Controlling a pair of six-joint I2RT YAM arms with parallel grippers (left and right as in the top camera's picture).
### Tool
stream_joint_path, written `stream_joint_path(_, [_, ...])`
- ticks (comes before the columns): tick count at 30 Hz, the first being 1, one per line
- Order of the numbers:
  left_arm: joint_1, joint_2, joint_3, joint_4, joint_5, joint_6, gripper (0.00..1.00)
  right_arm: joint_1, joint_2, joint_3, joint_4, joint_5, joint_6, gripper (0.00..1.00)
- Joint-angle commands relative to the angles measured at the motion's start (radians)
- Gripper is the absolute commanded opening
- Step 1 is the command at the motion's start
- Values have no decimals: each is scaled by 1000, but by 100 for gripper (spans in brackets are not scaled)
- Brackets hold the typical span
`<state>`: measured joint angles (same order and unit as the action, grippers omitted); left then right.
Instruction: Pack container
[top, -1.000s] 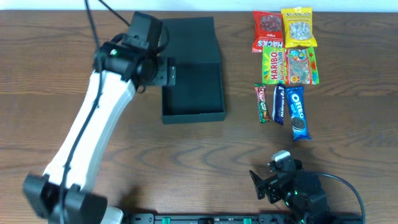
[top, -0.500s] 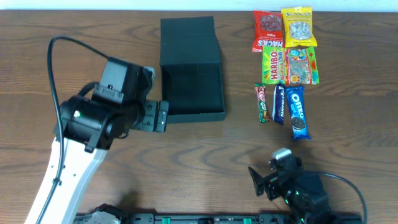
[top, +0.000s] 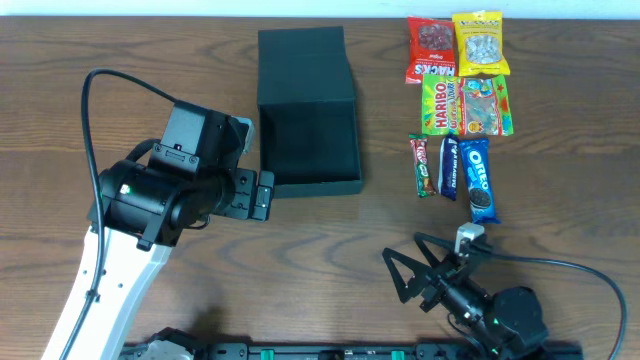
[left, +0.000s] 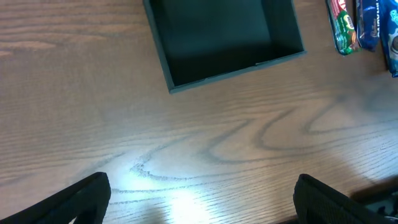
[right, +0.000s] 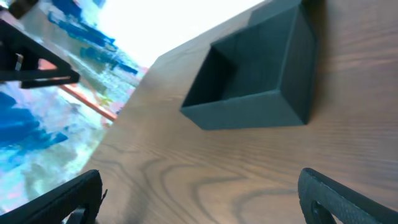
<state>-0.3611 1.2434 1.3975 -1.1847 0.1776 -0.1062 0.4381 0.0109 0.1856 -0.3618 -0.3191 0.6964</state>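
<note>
The container (top: 308, 140) is a matte black shallow box, open, with its flap lid (top: 305, 62) folded back; nothing shows inside it. My left gripper (top: 263, 193) is open and empty by its front left corner. In the left wrist view the container (left: 224, 37) lies ahead of the spread fingers (left: 202, 199). My right gripper (top: 405, 275) is open and empty near the front edge, pointing left toward the box. The right wrist view shows the container (right: 255, 106) well beyond the fingers (right: 202, 199).
Snack packets lie right of the box: a red Hacks bag (top: 430, 48), a yellow bag (top: 480, 43), a Haribo bag (top: 440, 105), a gummy packet (top: 487, 105), a small bar (top: 423, 165), a blue bar (top: 450, 167), an Oreo pack (top: 480, 180).
My left arm has swung from the box's back left down to its front left corner and now holds nearly still. My right gripper has turned to point left across the table.
</note>
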Motion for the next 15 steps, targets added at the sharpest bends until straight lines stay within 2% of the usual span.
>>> stream_joint_path(1, [0,-9,-6,10,7,10,95,3,-5,1,37,14,-48,99])
stream_joint_path(4, [0,-9,-6,40,6,10,95,-31,24,10,44,98,-51,99])
stream_joint_path(7, [0,-8,-6,94,5,11,95,-114,139,58,48,109,-138,99])
stream_joint_path(11, [1,-4,-6,175,-25,32,95,-269,413,228,46,96,-314,99])
stream_joint_path(15, [1,29,-6,251,-85,32,95,-415,735,472,12,43,-540,99])
